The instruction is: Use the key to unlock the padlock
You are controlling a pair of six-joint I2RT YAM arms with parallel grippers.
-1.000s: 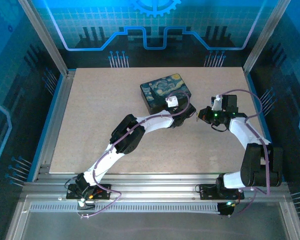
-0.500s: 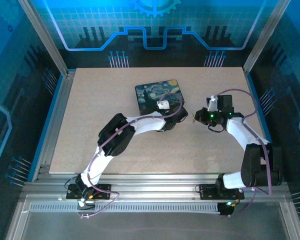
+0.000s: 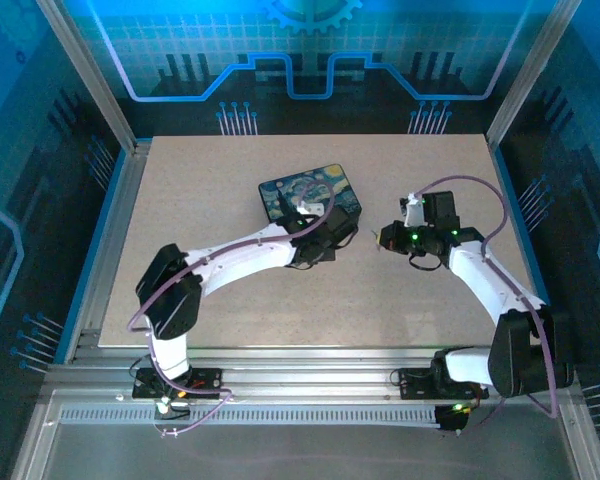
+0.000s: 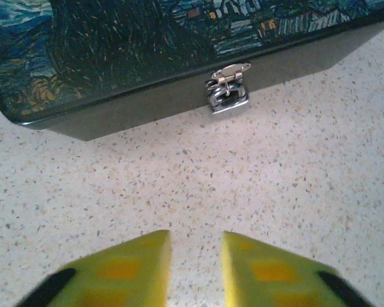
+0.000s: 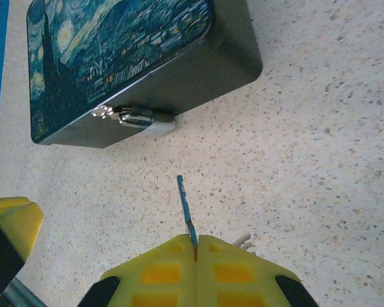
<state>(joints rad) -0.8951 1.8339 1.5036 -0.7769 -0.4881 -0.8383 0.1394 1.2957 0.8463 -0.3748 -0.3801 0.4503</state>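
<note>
The padlock (image 4: 228,97) hangs from the silvery hasp on the dark front wall of the black box with the painted lid (image 4: 115,57), and looks silvery from here. My left gripper (image 4: 195,256) hovers over the table in front of it, open, nothing between its yellow fingers. In the right wrist view the padlock (image 5: 144,120) lies along the box's (image 5: 115,57) side wall. My right gripper (image 5: 196,246) is shut on the key (image 5: 185,211), whose thin blade points toward the padlock, a short gap away. From above, the left gripper (image 3: 332,230) sits at the box (image 3: 305,192) and the right gripper (image 3: 383,237) stands to its right.
The speckled beige table (image 3: 200,200) has open room to the left and toward the front. A yellow finger of the left gripper (image 5: 13,224) shows at the lower left of the right wrist view. Metal frame rails border the table.
The box has slid left and turned with the left arm. The left gripper has drawn back from it and narrowed slightly. The right gripper with the key has followed to the left.
</note>
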